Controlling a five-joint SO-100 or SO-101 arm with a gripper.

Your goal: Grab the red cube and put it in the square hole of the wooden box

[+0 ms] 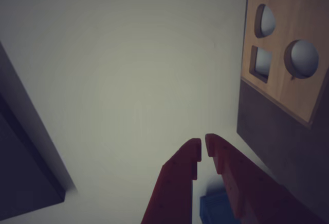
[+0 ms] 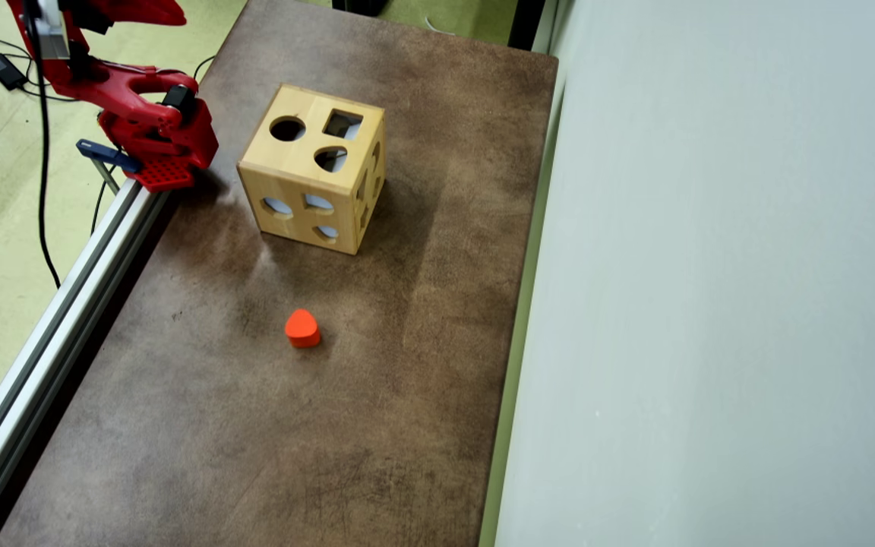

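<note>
A small red-orange block (image 2: 302, 327) with a rounded, three-sided top lies on the brown table, in front of the wooden box (image 2: 314, 178). The box top has a round hole, a square hole (image 2: 342, 123) and a third rounded hole. In the wrist view the box (image 1: 293, 80) is at the upper right with its square hole (image 1: 261, 63) in sight. My red gripper (image 1: 203, 149) is shut and empty, its tips almost touching, over the pale floor to the left of the table. The block is not in the wrist view.
The red arm base (image 2: 156, 137) is clamped at the table's far left corner, with a blue clamp (image 2: 107, 154) beside it. An aluminium rail (image 2: 58, 319) runs along the table's left edge. A pale wall (image 2: 711, 304) bounds the right side. A dark shape (image 1: 25, 183) sits lower left.
</note>
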